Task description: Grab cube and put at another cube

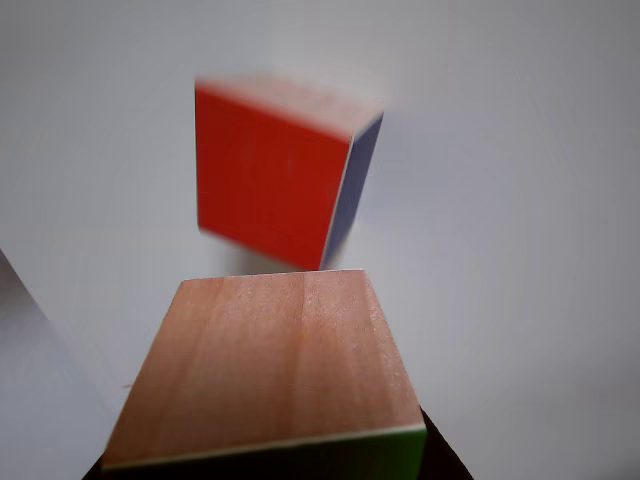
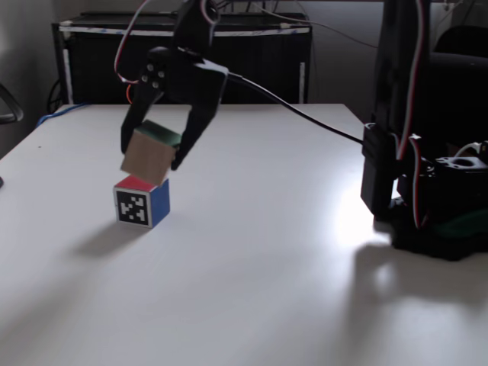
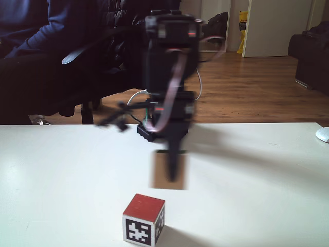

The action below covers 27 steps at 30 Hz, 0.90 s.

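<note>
1. The other cube [image 2: 142, 202] sits on the table [image 2: 252, 252] below the claw [image 2: 152, 157] and a little to its left in a fixed view. Its red face is up and a black-and-white marker faces the camera. It is the target, so it stands alone on bare table.

2. The claw grasps the cube [image 2: 149, 155], one finger on each side, in the air. The cube is tilted, green face upward and away from the camera. My guess is that the fingers pinch opposite faces so the underside stays free for setting down.

3. In a fixed view the cube [image 3: 168, 170] hangs under the claw [image 3: 172, 177], blurred, above and behind the other cube [image 3: 144, 217]. The two look apart there.

4. In the other view the wood face of the cube [image 1: 265, 370] fills the near foreground, with the other cube [image 1: 275, 175] beyond it. Whether they touch I cannot tell.

5. Judging by this, the carry is nearly over and lowering remains; the tilt could make the cube slide off.
</note>
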Available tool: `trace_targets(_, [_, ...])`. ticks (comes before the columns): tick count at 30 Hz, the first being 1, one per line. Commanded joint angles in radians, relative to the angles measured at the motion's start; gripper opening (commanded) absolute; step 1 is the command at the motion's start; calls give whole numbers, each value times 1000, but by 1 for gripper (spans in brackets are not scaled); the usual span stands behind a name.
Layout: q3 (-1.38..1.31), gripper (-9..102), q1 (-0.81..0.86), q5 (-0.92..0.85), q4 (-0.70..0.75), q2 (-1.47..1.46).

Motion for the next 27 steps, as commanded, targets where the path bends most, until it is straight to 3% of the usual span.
trace_targets(1, [-3,7,61,-26,5,64])
trace_targets(10, [-67,7,130,-60,54,63])
trace_targets(27, [-166,7,81,-29,48,-55])
